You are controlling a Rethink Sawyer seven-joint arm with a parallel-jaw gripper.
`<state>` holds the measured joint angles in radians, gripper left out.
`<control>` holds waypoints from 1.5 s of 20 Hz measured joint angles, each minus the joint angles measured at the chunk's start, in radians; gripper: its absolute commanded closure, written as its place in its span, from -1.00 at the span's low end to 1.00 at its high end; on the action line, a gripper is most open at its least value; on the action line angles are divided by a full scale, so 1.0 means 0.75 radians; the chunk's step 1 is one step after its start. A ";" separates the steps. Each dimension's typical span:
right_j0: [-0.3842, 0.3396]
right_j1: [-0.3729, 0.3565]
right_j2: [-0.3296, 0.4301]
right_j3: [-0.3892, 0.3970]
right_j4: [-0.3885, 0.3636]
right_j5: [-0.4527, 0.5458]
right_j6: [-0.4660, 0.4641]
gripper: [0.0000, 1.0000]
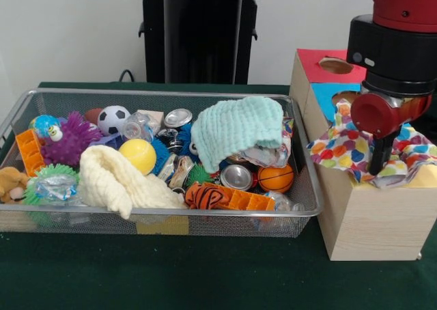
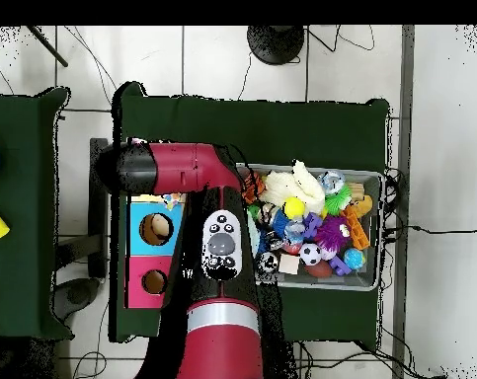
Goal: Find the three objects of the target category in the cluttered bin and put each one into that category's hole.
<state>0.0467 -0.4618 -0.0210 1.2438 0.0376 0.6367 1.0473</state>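
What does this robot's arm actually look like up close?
The arm is glossy red with thick black bands at its joints. In the overhead view, a black-and-white oval panel with round buttons sits on one link. At the wrist, a round red cap hangs under a black collar, above the dark, slim gripper.

A table covered in dark green cloth (image 1: 205, 269) carries a wire mesh bin (image 1: 300, 207) and, just beside it, a wooden box (image 1: 369, 228) with coloured top panels.

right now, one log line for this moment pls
gripper: over wooden box, in polka-dot cloth | jaws: hidden | bin: mint and cream cloths left
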 measured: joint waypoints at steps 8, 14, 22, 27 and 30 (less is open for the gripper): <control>0.007 0.019 0.000 -0.037 0.001 -0.005 0.000 1.00; 0.013 0.024 -0.010 -0.041 0.025 -0.006 0.000 1.00; 0.027 0.037 -0.042 -0.049 0.086 0.013 0.002 1.00; 0.042 0.051 -0.074 -0.059 0.141 0.036 0.013 1.00; 0.049 0.058 -0.088 -0.066 0.166 0.052 0.014 1.00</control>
<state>0.0837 -0.4184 -0.0870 1.1945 0.1620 0.6757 1.0578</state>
